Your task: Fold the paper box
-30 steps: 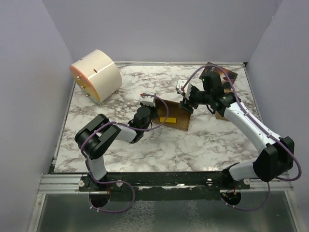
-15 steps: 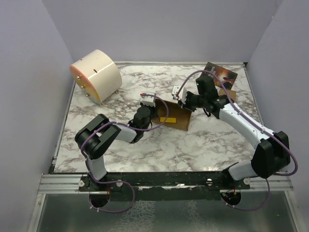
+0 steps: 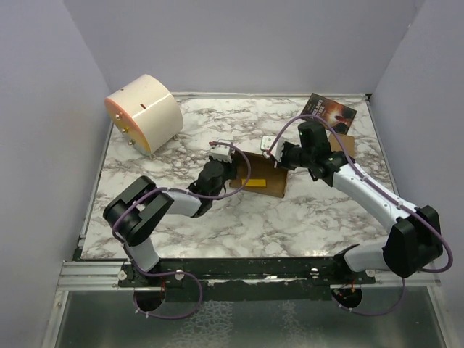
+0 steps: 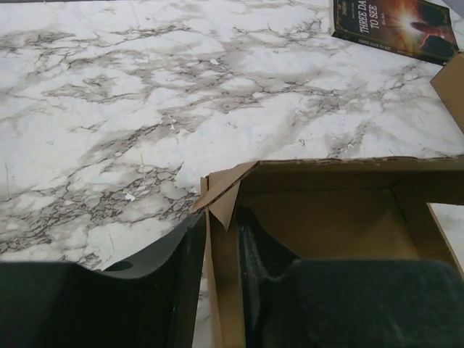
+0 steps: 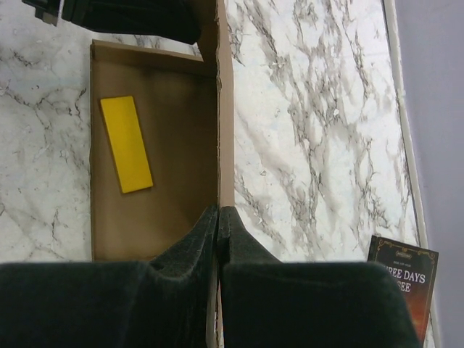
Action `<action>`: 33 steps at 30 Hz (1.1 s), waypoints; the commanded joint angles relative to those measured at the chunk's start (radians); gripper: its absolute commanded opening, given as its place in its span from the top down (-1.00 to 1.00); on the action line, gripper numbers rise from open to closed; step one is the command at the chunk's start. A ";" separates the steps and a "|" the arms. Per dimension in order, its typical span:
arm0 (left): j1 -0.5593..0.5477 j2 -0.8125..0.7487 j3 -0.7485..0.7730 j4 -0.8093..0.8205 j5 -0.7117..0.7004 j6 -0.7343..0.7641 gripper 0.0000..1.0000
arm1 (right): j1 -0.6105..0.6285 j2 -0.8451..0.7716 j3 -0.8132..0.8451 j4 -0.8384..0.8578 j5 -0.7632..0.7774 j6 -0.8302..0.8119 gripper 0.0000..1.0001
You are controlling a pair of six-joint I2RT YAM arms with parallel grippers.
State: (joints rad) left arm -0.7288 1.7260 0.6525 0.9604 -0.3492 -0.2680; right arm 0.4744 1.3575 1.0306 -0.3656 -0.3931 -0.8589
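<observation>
Paper box (image 5: 174,145) wall between right jaws

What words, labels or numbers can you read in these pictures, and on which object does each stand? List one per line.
"THREE DAYS TO SEE": title on the cover of the dark booklet. The left wrist view shows "THREE DA" and "TO SEE", the right wrist view "REE DAYS" and "SEE".
Smaller line under that title: too blurred to read.
Yellow strip inside the paper box: blank, no text.
</observation>
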 commanded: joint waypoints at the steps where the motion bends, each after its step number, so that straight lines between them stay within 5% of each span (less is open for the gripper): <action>1: -0.005 -0.104 -0.049 -0.057 0.036 -0.040 0.42 | 0.009 -0.023 -0.012 0.020 0.016 -0.011 0.98; 14: -0.001 -0.564 -0.278 -0.328 0.137 -0.153 0.27 | 0.009 -0.063 -0.077 0.007 -0.042 -0.037 0.98; 21: 0.028 -0.836 -0.255 -0.527 0.168 -0.187 0.11 | 0.008 -0.097 -0.127 -0.040 -0.103 -0.078 0.98; 33: 0.068 -0.571 -0.073 -0.538 0.456 -0.272 0.10 | 0.009 -0.125 -0.265 -0.081 -0.145 -0.155 0.98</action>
State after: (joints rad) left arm -0.6666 1.0599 0.5262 0.4328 -0.0402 -0.5037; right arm 0.4782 1.2488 0.8082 -0.3931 -0.4950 -0.9802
